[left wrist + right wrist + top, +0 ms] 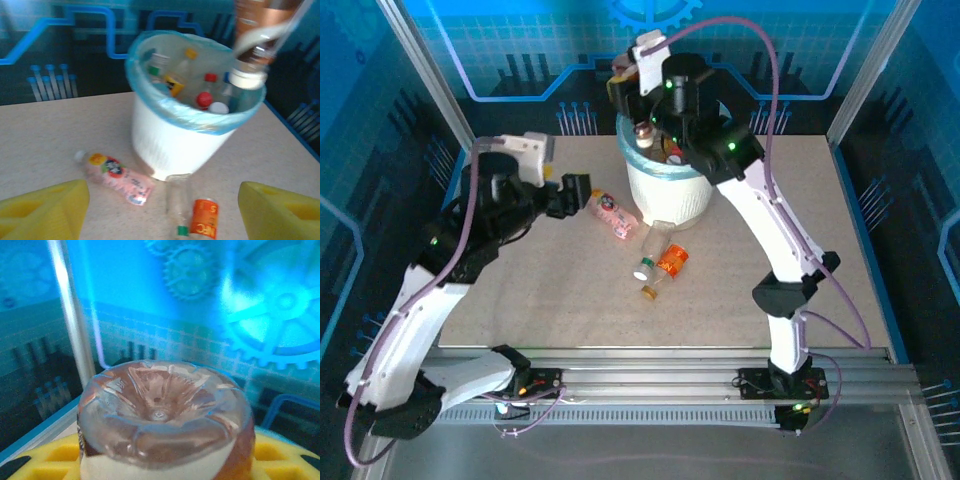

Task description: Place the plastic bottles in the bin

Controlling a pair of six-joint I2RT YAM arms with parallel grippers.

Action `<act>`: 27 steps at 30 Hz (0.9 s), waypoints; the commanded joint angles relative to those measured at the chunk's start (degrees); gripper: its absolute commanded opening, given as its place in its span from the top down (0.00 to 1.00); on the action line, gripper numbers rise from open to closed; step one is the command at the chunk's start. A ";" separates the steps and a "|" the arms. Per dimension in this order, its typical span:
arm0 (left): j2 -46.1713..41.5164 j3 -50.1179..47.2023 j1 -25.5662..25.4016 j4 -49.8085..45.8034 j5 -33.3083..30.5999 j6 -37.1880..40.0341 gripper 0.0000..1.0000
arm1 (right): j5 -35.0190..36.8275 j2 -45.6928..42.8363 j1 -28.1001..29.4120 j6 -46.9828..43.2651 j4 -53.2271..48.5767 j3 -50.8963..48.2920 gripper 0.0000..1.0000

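Note:
A brown-labelled plastic bottle [160,415] sits base-up between my right gripper's [165,467] yellow fingers [55,460]. That bottle [255,45] hangs cap-down over the far rim of the bin [170,145], a white bucket with a light blue liner holding several bottles. My right gripper [638,92] is above the bin [670,200]. Left of the bin, my left gripper [582,192] stands open beside a pink bottle [613,215]. In the left wrist view, the pink bottle [117,177], a clear bottle [179,200] and an orange-labelled one [205,225] lie ahead of my open left gripper [162,207].
The clear bottle [653,255] and orange bottle [672,262] lie side by side on the table [550,300] just in front of the bin. Blue panels and metal frame posts [420,70] wall the table at the back and sides.

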 commanded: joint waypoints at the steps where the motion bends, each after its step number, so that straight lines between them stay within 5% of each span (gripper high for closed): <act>1: 3.73 4.23 -0.15 -0.29 9.48 0.26 0.21 | 0.35 6.13 -4.20 -0.94 2.88 2.67 0.53; 8: 10.26 7.96 -2.05 -1.57 12.21 1.43 0.21 | -2.53 11.68 -10.83 1.50 0.62 2.84 0.51; 17: 11.61 6.59 -2.71 0.01 11.06 1.88 0.20 | -7.02 10.37 -11.46 1.79 0.41 -2.63 0.32; 27: 9.66 4.90 -2.65 0.45 8.43 2.60 0.19 | -6.56 9.91 -11.71 1.72 -0.71 -6.10 0.41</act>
